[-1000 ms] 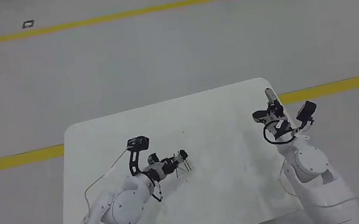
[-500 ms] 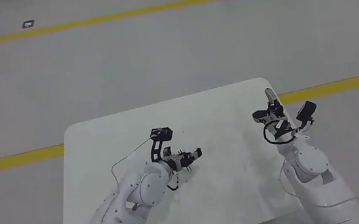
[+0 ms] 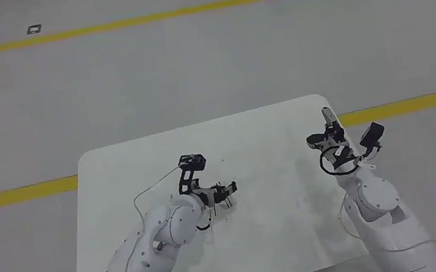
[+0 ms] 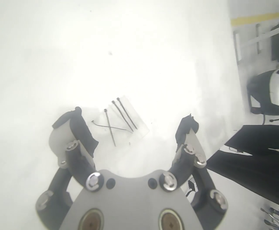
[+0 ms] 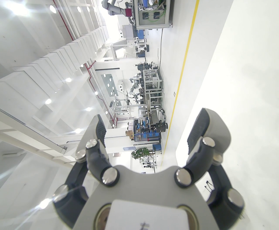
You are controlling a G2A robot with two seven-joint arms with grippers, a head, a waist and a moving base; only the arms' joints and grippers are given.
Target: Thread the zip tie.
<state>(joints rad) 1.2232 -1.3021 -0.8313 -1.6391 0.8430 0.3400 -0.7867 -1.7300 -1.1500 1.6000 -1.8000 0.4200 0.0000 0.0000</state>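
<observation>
Though glare veils the table, the left hand gapes wide near zip ties.

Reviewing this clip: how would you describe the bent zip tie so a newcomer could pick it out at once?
On the white table, a clear sheet lies ahead of the open left gripper, with four black ties on it. The bent tie is the curved one, crossed by a straight tie; the other two lie straight and parallel.
</observation>
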